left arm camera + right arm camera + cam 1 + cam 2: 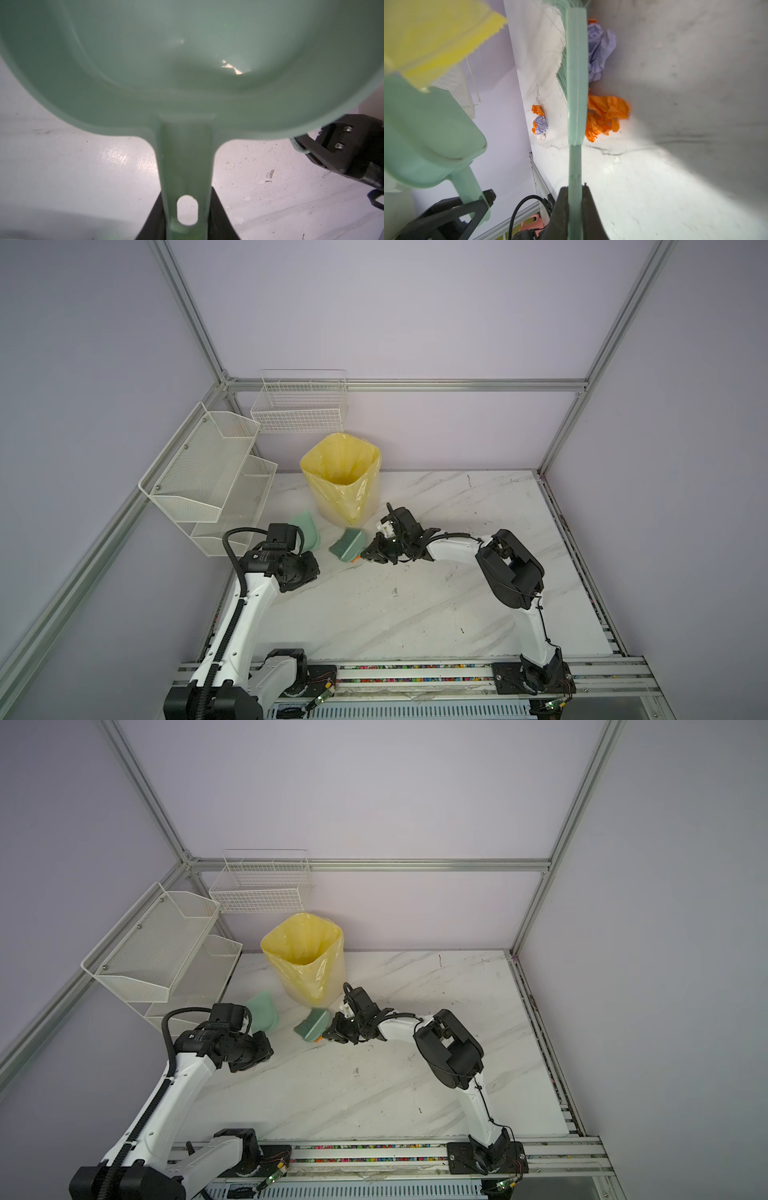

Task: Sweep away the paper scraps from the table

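Your left gripper (187,218) was closed on the handle of the green dustpan (308,533), and your right gripper (574,189) was closed on the handle of the brush (349,545), at 3 o'clock from the dustpan. The paper scraps (606,112), orange and lilac, lay on the table (415,605) against the brush, the yellow bin (345,485) at 12 o'clock

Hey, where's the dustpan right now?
In both top views the dustpan is left of centre, held by the left gripper, beside the yellow-lined bin and the brush.
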Available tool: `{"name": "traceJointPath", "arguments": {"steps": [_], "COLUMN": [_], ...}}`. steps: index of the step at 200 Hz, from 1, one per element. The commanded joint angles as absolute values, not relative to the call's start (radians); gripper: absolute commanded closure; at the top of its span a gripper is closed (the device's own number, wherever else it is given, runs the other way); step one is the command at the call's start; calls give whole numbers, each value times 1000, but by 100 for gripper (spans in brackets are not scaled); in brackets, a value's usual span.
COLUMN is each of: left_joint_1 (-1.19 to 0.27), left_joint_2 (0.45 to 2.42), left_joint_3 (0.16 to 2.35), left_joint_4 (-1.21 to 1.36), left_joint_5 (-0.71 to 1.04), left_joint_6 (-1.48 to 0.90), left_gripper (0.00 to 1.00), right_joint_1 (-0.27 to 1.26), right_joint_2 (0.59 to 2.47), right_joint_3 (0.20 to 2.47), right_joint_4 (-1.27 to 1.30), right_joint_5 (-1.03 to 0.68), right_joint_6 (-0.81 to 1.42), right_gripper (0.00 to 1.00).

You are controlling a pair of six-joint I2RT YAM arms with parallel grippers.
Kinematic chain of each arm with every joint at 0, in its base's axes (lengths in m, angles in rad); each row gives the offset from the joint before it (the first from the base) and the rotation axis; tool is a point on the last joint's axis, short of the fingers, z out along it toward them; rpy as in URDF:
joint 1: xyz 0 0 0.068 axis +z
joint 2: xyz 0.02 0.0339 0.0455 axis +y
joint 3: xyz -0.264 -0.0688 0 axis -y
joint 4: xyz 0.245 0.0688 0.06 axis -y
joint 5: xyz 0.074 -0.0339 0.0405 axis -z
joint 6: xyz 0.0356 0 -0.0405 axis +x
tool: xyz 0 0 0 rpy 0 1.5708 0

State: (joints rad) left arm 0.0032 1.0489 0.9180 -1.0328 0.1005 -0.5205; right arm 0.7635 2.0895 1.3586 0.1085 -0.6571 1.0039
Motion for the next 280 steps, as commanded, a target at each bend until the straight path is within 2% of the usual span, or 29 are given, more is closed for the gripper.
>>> {"name": "traceJointPath", "arguments": {"steps": [1,63,115,155,187,203,241,280], "left_joint_1": [-19,-173,-382,-471,-528,-555,-628,-703], "left_joint_2": [1062,1099,1150,1208,1201,1186,1173,1219], "left_joint_3": [896,899,887,928,930,926,926,960], "left_joint_4": [-1005,-999,-898,-889,-890,-890,-908,-977], "left_joint_5": [118,62,61,55,51,55,71,67], "left_joint_6": [-510,-575,-677,-687,-696,-698,-711,-726], "left_gripper": [100,100,100,100,100,100,100,100], "right_joint_1": [720,642,558,529,492,480,477,477], "right_joint_2": [1984,1711,1435,1391,1415,1424,1460,1536], "right_joint_3": [1269,986,818,908,1021,1096,1337,1478], "right_joint_4": [77,-65,-115,-135,-274,-403,-735,-878], "right_joint_5": [-666,-672,-695,-726,-693,-602,-234,-161], "right_joint_6": [974,853,879,881,779,678,436,266], "right_gripper": [100,100,100,100,100,100,100,100]}}
